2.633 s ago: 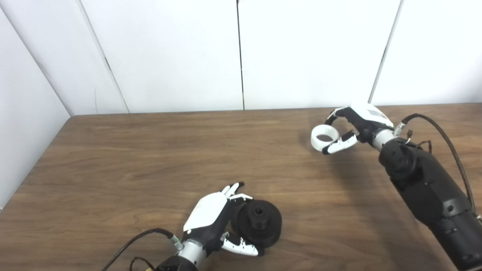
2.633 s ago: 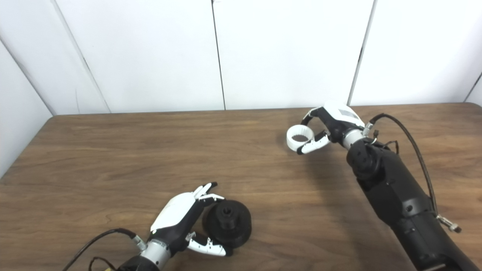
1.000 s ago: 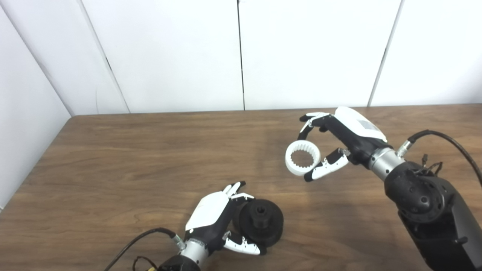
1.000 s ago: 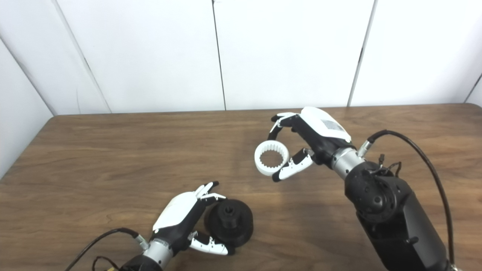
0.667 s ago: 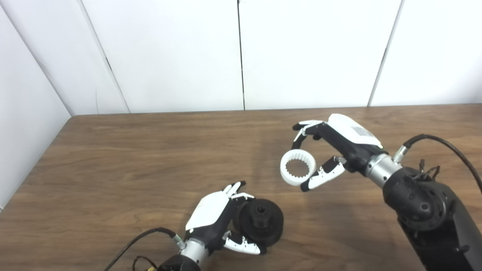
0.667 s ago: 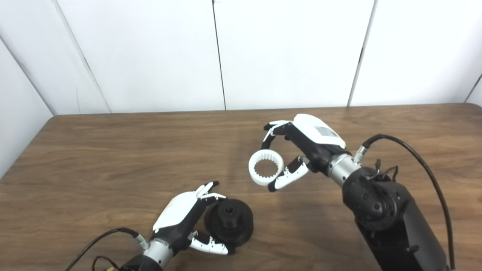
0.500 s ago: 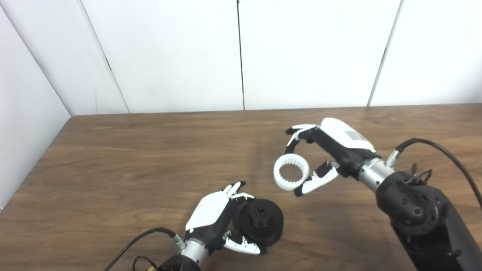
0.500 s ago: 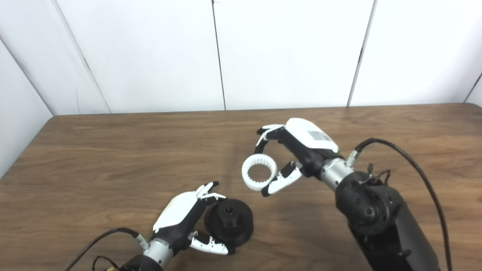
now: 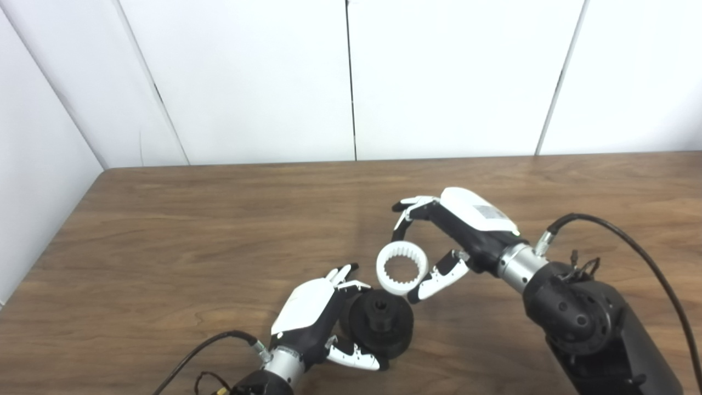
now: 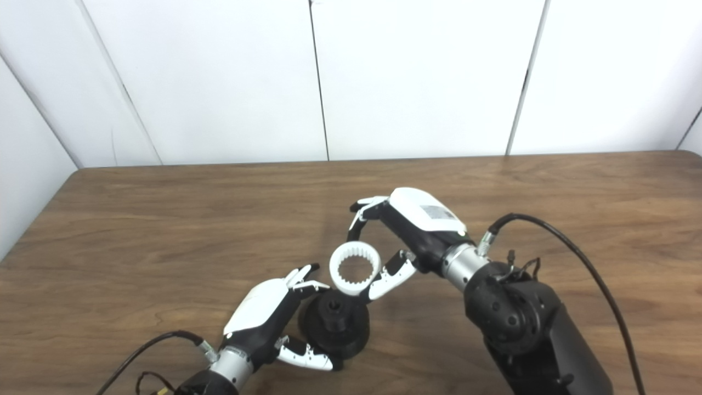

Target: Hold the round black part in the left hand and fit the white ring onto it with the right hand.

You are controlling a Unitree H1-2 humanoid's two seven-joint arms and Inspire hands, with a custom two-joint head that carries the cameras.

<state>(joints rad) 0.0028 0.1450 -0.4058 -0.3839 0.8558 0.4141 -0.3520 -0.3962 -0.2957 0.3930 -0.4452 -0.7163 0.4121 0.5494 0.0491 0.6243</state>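
Light: bright, even, from overhead
Shadows: soft, faint on the counter (image 9: 164,230)
Focus: slightly soft, no glare

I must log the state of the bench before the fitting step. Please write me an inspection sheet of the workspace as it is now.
Surface: brown wooden table, bare apart from the job's things.
Job's things: black part on the table in the left hand; white ring toothed inside, held in the air just above and behind the part, not yet on it.
Clutter: nothing seen.
Hands: left hand shut on the part; right hand shut on the ring.
Cables: black cable at the right wrist; another, left cable, at the left wrist.
Surroundings: white wall panels behind and at left.
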